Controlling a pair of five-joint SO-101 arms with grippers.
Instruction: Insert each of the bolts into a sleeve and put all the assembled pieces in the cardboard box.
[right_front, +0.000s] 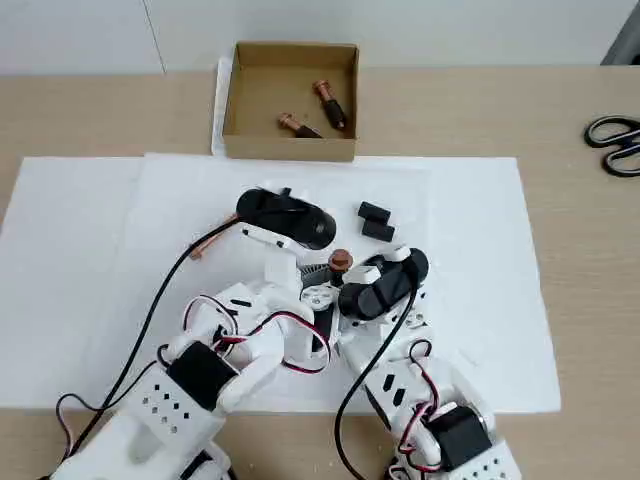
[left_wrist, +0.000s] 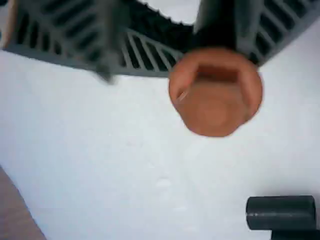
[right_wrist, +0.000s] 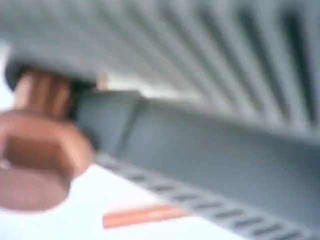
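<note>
A copper bolt (right_front: 340, 262) stands head-up between the two arms, a little above the white paper; its head (left_wrist: 215, 92) faces the left wrist view. Grey ribbed fingers (right_wrist: 200, 135) clamp the black sleeve that its shaft is in, so my right gripper (right_front: 333, 268) is shut on it. My left gripper (right_front: 318, 288) hovers right beside the bolt. Two black sleeves (right_front: 376, 221) lie on the paper just beyond, one of them (left_wrist: 280, 212) close to the held bolt. Another bolt (right_front: 205, 245) lies loose farther left, and this loose bolt (right_wrist: 142, 216) is also in the right wrist view. The cardboard box (right_front: 290, 148) holds two assembled pieces (right_front: 315, 110).
White paper (right_front: 480, 300) covers the middle of the wooden table. Scissors (right_front: 615, 143) lie at the far right edge. Black cables (right_front: 150, 310) trail from the arms over the left part of the paper.
</note>
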